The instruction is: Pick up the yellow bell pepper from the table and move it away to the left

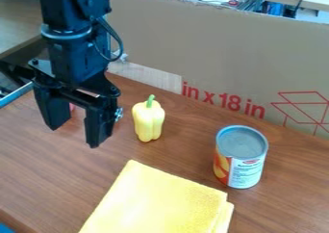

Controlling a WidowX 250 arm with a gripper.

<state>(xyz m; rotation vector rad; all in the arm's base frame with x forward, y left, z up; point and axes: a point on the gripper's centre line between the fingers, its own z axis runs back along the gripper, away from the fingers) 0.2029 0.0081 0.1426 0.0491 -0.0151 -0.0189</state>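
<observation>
Camera view — see the end effector (74, 136) above the bench (186, 164), fingers apart. Just behind, glimpse a pink object (72, 107), mostly hidden; just right, an upright yellow pepper (148, 121). Lower right, find a folded yellow cloth (157, 200) — farther right, a can (241, 155); behind, cardboard (212, 44).

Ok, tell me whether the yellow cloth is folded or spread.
Folded: the yellow cloth lies flat, a second layer's edge showing along its right side.
</observation>
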